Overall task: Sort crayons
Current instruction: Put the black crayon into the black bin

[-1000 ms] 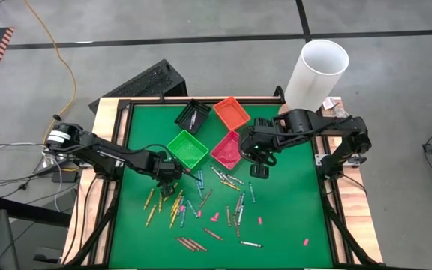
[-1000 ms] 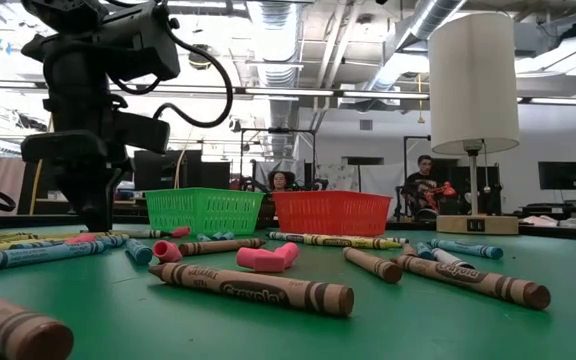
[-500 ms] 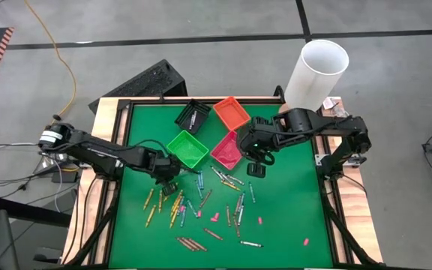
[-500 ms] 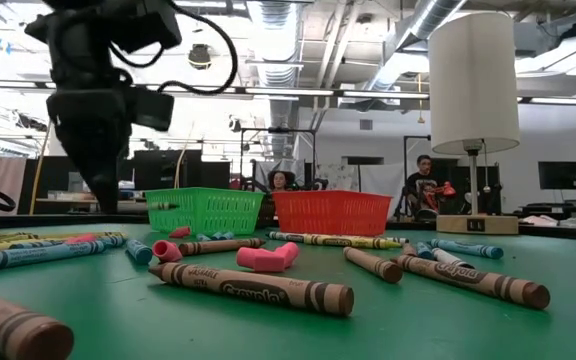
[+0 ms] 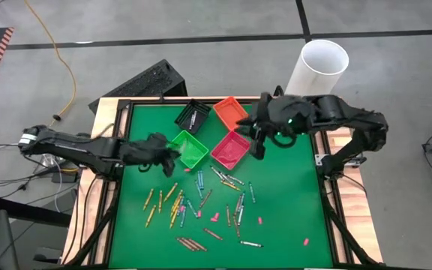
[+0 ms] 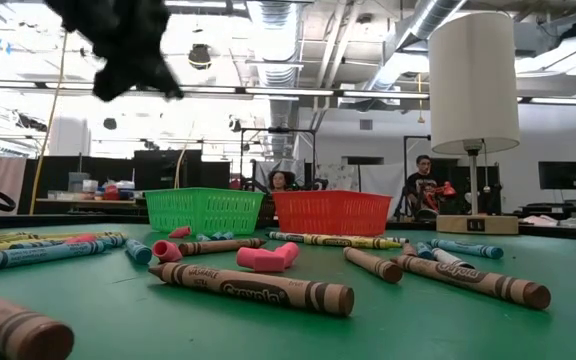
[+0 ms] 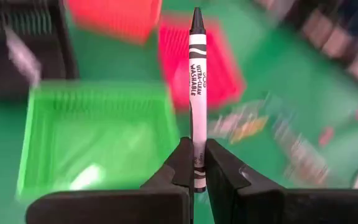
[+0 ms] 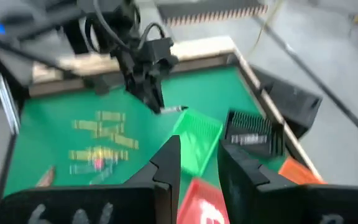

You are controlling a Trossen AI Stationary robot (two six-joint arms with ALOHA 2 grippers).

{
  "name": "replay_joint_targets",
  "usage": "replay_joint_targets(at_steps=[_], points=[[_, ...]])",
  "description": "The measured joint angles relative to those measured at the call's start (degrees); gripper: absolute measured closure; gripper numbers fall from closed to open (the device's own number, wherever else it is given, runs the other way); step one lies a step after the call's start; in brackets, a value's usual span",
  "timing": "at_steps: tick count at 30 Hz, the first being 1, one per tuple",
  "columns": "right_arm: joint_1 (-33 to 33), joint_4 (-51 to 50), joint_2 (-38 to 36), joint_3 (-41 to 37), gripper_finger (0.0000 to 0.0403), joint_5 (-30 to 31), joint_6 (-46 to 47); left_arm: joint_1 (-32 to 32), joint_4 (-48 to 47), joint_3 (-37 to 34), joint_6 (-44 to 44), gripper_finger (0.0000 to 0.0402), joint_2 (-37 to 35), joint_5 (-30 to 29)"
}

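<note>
Green felt covers the table (image 5: 291,210) in the high view, where the crayons (image 5: 201,202) lie scattered across its middle. The left gripper (image 5: 172,150) hangs at the near-left edge of the green bin (image 5: 190,148); the right gripper (image 5: 259,146) hovers beside the pink bin (image 5: 231,150), with the orange bin (image 5: 231,112) and black bin (image 5: 193,114) behind.

Low view: brown, blue and yellow crayons (image 6: 258,288) rest flat on the felt before the green bin (image 6: 206,210).

Left wrist view: both fingers (image 7: 222,171) are clamped on a white crayon (image 7: 196,93) with a black tip, pointing forward past the green bin (image 7: 98,137).

Right wrist view: the fingers (image 8: 166,165) stand apart with nothing between them, above the pink bin (image 8: 197,202).
</note>
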Motion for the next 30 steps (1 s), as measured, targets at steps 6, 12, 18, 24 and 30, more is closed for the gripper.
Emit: replay_joint_targets(at_steps=[6,12,18,24,30], points=[[-2.2,8.3,1.7,0.0,0.0301,-0.4,-4.1,0.0,17.1,0.1,11.4,0.0395,-6.9,-7.3],[-6.9,16.4,6.4,0.0,0.0293,-9.6,-4.8,0.0,30.1,0.1,21.6,0.0395,-8.2,-8.9],[-11.8,24.5,11.4,0.0,0.0247,-19.1,-4.0,0.0,31.7,0.1,25.3,0.0395,-8.2,-8.9],[-14.5,33.4,15.9,0.0,0.0195,-27.1,-1.2,0.0,31.8,0.1,28.1,0.0395,-8.2,-9.4],[-14.6,39.5,19.3,-0.1,0.0185,-28.7,-1.2,0.0,32.5,0.1,29.6,0.0395,-8.2,-9.5]])
